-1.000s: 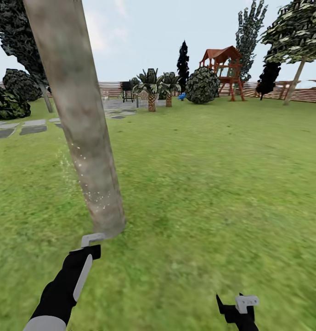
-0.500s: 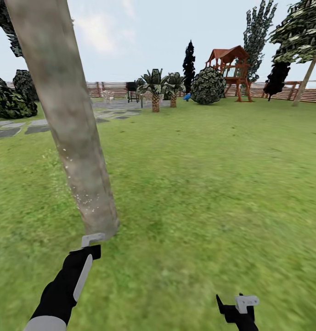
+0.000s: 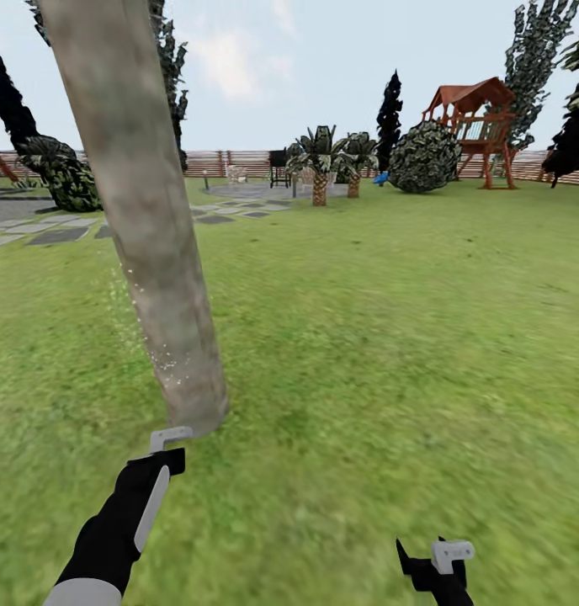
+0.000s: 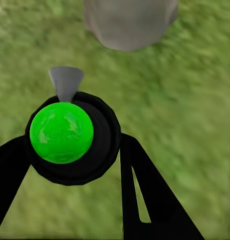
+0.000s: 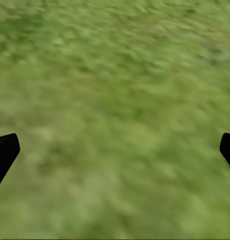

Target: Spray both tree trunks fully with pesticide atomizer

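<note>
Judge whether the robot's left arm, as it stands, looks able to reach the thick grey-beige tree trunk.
Probably yes. The left end effector sits just short of the thick grey-beige tree trunk at its base, with only green grass between them.

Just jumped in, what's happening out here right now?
The left gripper holds the atomizer, nozzle aimed at the base of a tree trunk on the lawn. Fine white spray specks show on the trunk's lower part. The right gripper hangs open over grass, holding nothing.
</note>
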`<state>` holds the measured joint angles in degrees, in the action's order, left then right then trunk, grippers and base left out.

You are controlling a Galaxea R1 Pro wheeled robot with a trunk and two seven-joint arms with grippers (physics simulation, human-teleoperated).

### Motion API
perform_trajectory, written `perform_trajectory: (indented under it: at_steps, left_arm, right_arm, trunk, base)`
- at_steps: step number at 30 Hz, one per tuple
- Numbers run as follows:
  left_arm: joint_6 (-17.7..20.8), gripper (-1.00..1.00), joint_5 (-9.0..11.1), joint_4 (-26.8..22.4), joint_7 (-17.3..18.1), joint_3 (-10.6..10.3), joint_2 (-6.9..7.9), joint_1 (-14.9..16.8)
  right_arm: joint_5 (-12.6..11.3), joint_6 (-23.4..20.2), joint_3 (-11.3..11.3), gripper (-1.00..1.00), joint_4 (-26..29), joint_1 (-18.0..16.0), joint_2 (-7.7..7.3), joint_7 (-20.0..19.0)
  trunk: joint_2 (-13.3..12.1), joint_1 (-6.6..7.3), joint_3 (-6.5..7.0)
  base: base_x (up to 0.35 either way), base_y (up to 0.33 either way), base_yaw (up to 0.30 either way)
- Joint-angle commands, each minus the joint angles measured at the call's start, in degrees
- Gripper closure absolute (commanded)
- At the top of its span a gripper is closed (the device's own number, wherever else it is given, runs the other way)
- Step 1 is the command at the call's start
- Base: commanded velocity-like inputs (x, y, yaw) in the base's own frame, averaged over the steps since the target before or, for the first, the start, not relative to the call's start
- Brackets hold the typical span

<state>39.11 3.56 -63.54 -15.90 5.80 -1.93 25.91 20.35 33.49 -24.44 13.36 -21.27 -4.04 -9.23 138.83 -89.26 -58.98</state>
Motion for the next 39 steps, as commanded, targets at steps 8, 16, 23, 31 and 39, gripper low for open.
perform_trajectory:
  at_steps: [8, 16, 23, 31, 39]
  left_arm:
    - [0.01, 1.00, -0.01, 0.00, 0.08, -0.01, 0.00, 0.01]
    - [0.01, 1.00, -0.04, 0.00, 0.08, -0.04, 0.00, -0.01]
    - [0.01, 1.00, -0.04, 0.00, 0.10, -0.05, 0.00, 0.01]
    - [0.01, 1.00, -0.04, 0.00, 0.08, -0.03, 0.00, 0.00]
    - [0.01, 1.00, -0.04, 0.00, -0.03, -0.06, 0.00, 0.01]
  right_arm:
    - [-0.02, 0.01, 0.00, -1.00, 0.00, 0.00, 0.00, 0.00]
    - [0.04, 0.08, -0.07, -1.00, 0.00, 0.00, -0.08, 0.03]
    - [0.04, 0.09, -0.08, -1.00, 0.00, 0.00, -0.09, 0.07]
    - [-0.04, 0.09, -0.08, -1.00, 0.09, 0.00, 0.00, 0.00]
    - [-0.04, 0.09, -0.04, -1.00, 0.00, 0.00, 0.00, 0.00]
  trunk:
    - [0.00, 0.00, 0.00]
    - [0.00, 0.00, 0.00]
    - [0.00, 0.00, 0.00]
    - [0.00, 0.00, 0.04]
    - [0.00, 0.00, 0.23]
  base:
    - [0.151, -0.257, 0.274]
    - [0.166, -0.250, 0.114]
    - [0.166, -0.250, 0.001]
    - [0.159, -0.251, 0.077]
    - [0.046, -0.266, 0.264]
